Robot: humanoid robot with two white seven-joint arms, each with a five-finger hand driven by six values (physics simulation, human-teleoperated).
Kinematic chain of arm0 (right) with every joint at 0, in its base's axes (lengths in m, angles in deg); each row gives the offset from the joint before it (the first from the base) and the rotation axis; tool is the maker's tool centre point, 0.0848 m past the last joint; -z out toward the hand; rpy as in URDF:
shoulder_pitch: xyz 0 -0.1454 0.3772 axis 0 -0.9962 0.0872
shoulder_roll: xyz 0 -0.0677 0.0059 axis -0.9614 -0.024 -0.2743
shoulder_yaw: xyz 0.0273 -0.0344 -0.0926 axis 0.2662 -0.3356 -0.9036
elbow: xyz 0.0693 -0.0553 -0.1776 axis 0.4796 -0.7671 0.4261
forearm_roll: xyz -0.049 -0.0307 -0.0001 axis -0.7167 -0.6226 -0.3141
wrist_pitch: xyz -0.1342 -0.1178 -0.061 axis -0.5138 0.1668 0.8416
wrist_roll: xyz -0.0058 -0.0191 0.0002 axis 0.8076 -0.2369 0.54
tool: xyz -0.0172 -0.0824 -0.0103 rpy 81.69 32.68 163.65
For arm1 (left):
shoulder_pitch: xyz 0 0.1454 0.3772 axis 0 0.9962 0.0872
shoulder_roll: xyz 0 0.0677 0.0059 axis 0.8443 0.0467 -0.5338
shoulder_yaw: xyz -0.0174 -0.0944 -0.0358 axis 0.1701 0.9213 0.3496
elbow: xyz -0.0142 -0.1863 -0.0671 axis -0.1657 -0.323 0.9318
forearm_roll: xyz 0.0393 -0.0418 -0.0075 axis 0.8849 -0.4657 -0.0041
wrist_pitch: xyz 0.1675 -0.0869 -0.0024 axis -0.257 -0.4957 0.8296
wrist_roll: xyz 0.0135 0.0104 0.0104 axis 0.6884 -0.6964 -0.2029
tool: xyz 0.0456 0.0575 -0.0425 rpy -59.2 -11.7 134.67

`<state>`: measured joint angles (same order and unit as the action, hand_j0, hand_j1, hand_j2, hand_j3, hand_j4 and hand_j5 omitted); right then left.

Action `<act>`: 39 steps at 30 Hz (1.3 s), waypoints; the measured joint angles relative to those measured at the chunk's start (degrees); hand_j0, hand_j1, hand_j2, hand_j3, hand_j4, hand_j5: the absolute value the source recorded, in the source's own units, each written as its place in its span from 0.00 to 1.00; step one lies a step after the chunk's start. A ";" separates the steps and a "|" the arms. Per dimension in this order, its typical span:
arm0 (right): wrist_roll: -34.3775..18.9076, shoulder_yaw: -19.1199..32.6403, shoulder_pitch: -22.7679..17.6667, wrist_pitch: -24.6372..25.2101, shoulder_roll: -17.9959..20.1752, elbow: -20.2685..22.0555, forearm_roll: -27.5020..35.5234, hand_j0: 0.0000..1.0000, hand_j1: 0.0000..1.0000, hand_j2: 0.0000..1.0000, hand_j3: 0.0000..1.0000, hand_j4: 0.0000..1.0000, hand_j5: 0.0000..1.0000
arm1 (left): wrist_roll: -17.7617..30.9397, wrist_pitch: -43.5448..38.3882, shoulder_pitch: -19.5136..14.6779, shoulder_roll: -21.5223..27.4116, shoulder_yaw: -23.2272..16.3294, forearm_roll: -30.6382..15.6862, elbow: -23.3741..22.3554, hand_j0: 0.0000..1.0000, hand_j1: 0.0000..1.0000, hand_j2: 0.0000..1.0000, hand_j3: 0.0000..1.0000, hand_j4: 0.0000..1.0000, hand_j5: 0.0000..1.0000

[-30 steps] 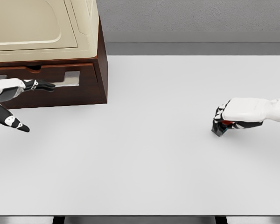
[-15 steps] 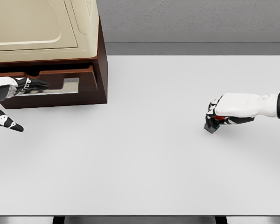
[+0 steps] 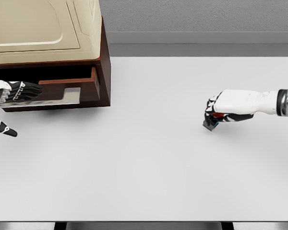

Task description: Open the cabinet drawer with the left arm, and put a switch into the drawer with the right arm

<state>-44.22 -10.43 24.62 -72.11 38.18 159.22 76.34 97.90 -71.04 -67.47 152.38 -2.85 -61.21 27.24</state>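
Observation:
A brown cabinet (image 3: pixel 104 57) with a cream top stands at the table's back left. Its drawer (image 3: pixel 69 91) is pulled partly out, and a dark gap shows above the drawer front. My left hand (image 3: pixel 20 92) comes in at the left edge; its fingers (image 3: pixel 29 90) are hooked on the drawer front and the thumb is spread below. At the right, my right hand (image 3: pixel 216 115) is shut on a small dark switch (image 3: pixel 210 124) with red and blue parts, mostly covered by the fingers, low over the table.
The white table (image 3: pixel 149 163) stretches between the cabinet and my right hand. A grey wall runs behind the table's far edge.
The drawer has slid out as my left hand drew back to the left. My right hand has carried the switch a little left and up the picture, toward the cabinet.

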 measured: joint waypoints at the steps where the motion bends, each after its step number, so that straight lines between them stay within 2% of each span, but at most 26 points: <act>1: 0.01 -0.01 0.18 0.01 -0.21 -0.04 0.02 0.44 0.44 0.44 0.44 0.44 0.44 | 0.00 0.00 -0.01 -0.11 -0.01 -0.01 0.00 1.00 1.00 1.00 1.00 1.00 1.00; 18: 0.00 -0.21 2.64 0.00 -5.90 -2.02 0.00 0.43 0.43 0.43 0.43 0.43 0.43 | -1.04 0.65 2.30 -1.23 1.17 -0.90 -0.22 1.00 1.00 1.00 1.00 1.00 1.00; 39: 0.01 -2.83 7.74 0.00 -11.44 -3.53 0.01 0.42 0.42 0.42 0.42 0.42 0.42 | -0.04 0.51 2.53 -2.40 0.96 -3.78 -0.25 1.00 1.00 1.00 1.00 1.00 1.00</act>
<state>-44.21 -13.26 32.36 -72.10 26.73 155.68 76.35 97.86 -70.54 -64.94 149.98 -1.88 -64.99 26.99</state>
